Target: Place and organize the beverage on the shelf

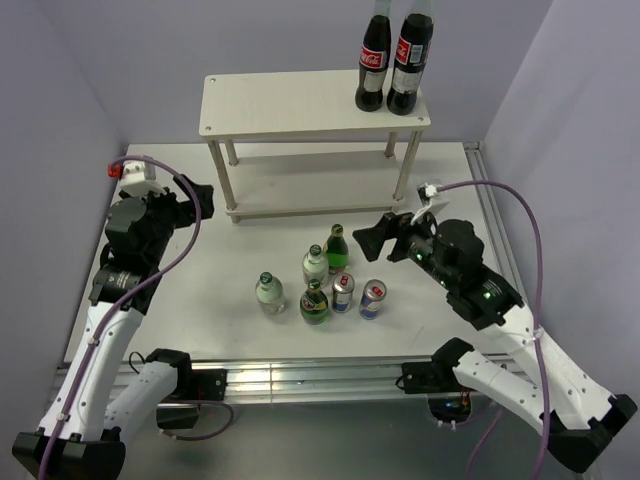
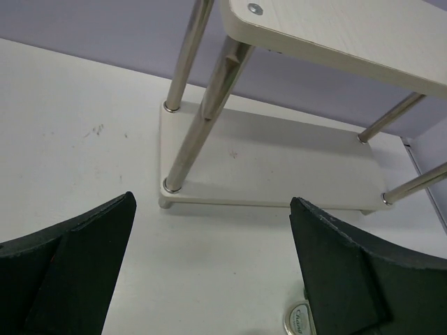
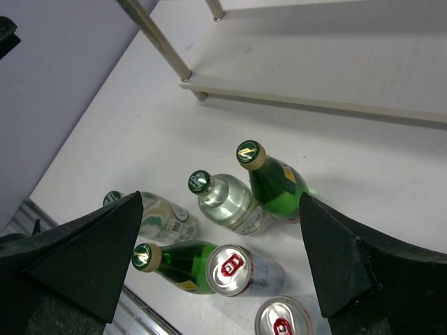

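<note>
The six drinks stand grouped on the table in front of the shelf [image 1: 300, 100]: two dark green bottles [image 1: 336, 250] [image 1: 315, 302], two clear green-capped bottles [image 1: 315, 266] [image 1: 268, 293] and two blue-and-silver cans [image 1: 343, 292] [image 1: 373, 298]. My right gripper [image 1: 372, 232] is open and empty, just right of the group; in its wrist view [image 3: 221, 202] the jaws frame the bottles [image 3: 276, 185] [image 3: 227, 202] and a can [image 3: 237, 269] from above. My left gripper [image 1: 200, 200] is open and empty at the shelf's left front leg [image 2: 185, 150]. A bottle cap [image 2: 300, 321] shows by its right finger.
Two tall cola bottles with red labels [image 1: 372, 60] [image 1: 410, 60] stand on the right end of the shelf's top board. The lower board [image 1: 320, 185] holds nothing. Purple walls close the back and sides. A metal rail [image 1: 300, 375] runs along the near table edge.
</note>
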Robot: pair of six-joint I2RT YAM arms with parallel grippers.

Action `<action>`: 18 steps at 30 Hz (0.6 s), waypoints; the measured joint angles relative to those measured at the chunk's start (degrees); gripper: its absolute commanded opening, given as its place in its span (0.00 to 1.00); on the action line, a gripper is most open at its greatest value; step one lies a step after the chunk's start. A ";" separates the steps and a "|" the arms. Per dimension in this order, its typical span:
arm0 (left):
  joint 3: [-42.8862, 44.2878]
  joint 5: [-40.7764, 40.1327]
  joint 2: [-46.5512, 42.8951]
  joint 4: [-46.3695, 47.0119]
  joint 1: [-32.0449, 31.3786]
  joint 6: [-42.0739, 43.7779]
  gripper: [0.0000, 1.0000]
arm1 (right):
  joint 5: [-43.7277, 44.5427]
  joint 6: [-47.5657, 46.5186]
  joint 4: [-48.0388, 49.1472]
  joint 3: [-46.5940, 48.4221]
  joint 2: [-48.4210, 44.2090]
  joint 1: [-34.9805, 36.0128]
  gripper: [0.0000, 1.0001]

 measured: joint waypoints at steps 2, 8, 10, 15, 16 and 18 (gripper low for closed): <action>-0.98 -1.29 -0.90 0.66 0.00 0.13 0.99 | 3.32 -0.74 -1.31 0.00 -3.06 1.77 1.00; -2.47 -1.55 -0.83 0.37 -1.42 1.86 0.99 | 24.20 -3.26 -5.25 0.04 -10.10 14.40 1.00; -2.23 -1.25 0.63 -0.09 -2.25 2.75 0.99 | 35.54 -3.43 -6.75 0.31 -9.40 22.62 1.00; -2.49 0.37 0.96 -1.09 -2.80 4.63 0.99 | 52.43 -2.95 -8.79 0.31 -0.04 38.69 1.00; -2.49 0.46 0.79 -1.11 -2.80 4.83 0.99 | 52.52 -2.82 -8.28 0.04 1.44 39.47 1.00; -2.49 0.83 0.76 -1.14 -2.80 5.31 0.99 | 52.11 -2.67 -6.60 -1.70 3.56 39.80 1.00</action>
